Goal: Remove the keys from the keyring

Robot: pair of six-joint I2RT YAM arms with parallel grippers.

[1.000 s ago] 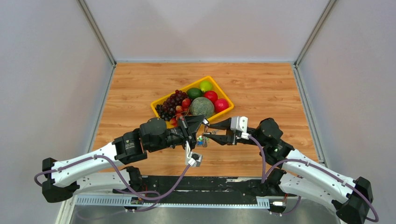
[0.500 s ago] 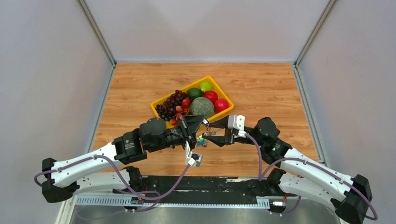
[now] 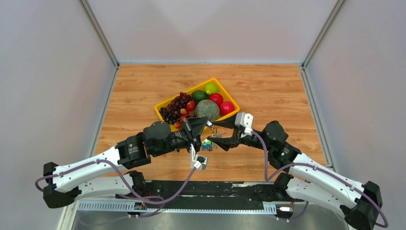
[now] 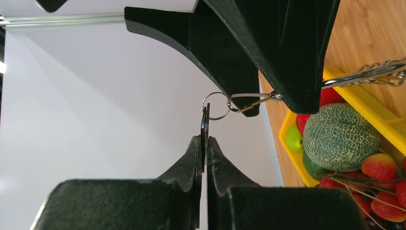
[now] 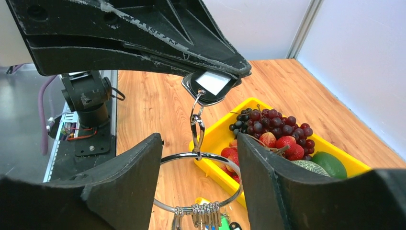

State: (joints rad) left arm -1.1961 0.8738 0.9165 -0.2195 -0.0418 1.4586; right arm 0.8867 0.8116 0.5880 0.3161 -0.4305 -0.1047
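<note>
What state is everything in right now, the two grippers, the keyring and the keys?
left gripper, shut on the black tag
black tag, clamped, lifted off the table
clasp, hanging from the tag, hooked to the keyring
keyring, hanging between the right gripper's fingers
keys, on the ring, bunched at its bottom
right gripper, open, one finger either side of the keyring

Light: bright, even, from overhead | Shadows: faint and soft-edged on the table (image 3: pixel 268 86) | Glare: small white highlights along the keyring (image 5: pixel 210 154) | Focus: overhead view sharp; my right fingers (image 5: pixel 119 191) slightly soft at close range
</note>
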